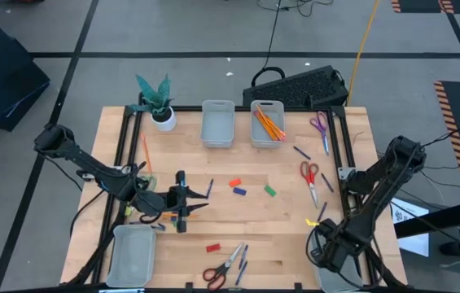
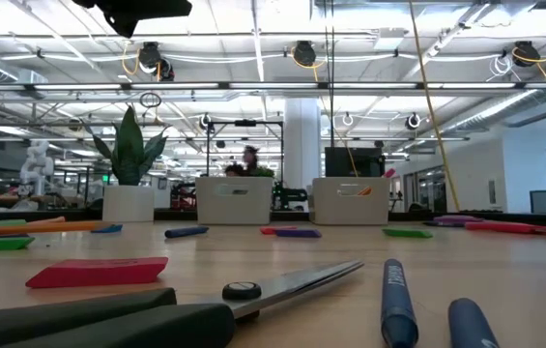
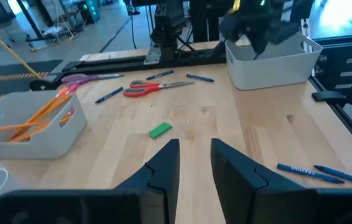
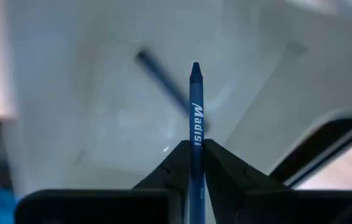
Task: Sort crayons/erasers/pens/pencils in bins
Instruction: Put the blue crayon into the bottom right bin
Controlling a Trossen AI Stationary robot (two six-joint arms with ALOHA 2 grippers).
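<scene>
Right gripper (image 4: 194, 163) pinches a blue crayon (image 4: 195, 118) above its bin (image 4: 70, 93); left gripper (image 3: 194, 163) spread; off-centre release risks crayon bouncing out.

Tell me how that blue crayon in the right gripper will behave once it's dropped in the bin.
The blue crayon looks stiff, standing straight between the right gripper fingers. Being thin and round, it will probably roll on the bin's smooth floor. It seems light.

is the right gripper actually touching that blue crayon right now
Touching. In the right wrist view the right gripper has both fingers pressed against the blue crayon, no gap showing, above a bin.
</scene>
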